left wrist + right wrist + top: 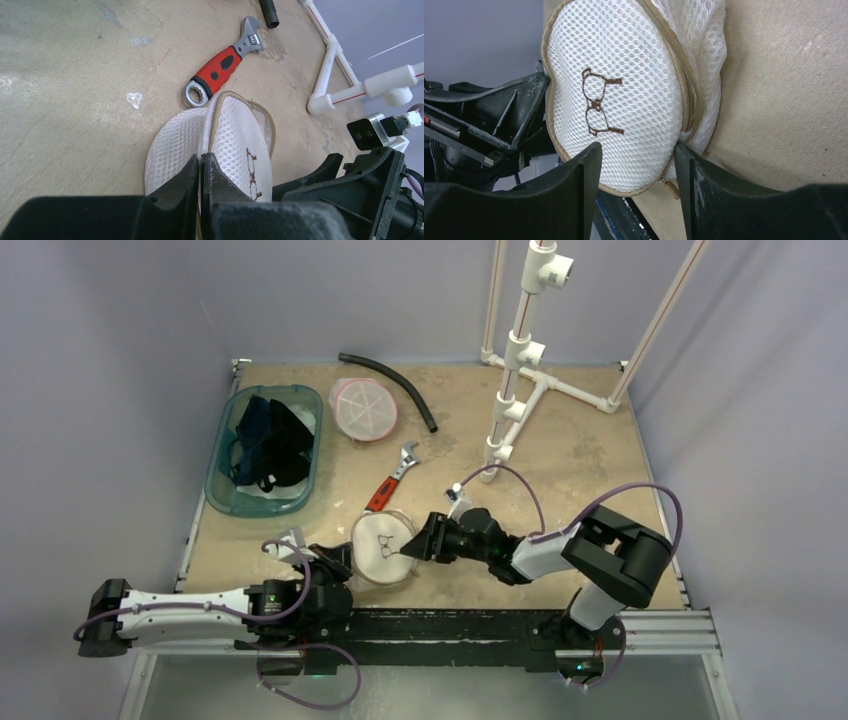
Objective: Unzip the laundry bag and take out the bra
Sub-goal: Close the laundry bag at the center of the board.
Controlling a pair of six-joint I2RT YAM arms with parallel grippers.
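The laundry bag (pixel 383 545) is a round white mesh pouch with tan zipper trim and a brown stitched bra outline, standing on edge near the table's front. My left gripper (pixel 201 159) is shut on the bag (pixel 235 135) at its zipper seam. My right gripper (pixel 636 147) stands open, its fingers straddling the lower rim of the bag (pixel 624 90). The zipper (pixel 679 65) looks closed, and a small tan pull (pixel 670 186) hangs by the right finger. The bra is hidden; the mesh shows nothing inside.
A red-handled wrench (pixel 393 480) lies just behind the bag. Further back are a pink-lidded round container (pixel 363 408), a black hose (pixel 395 385) and a white PVC frame (pixel 520 380). A teal bin (pixel 225 490) with dark garments sits at the left.
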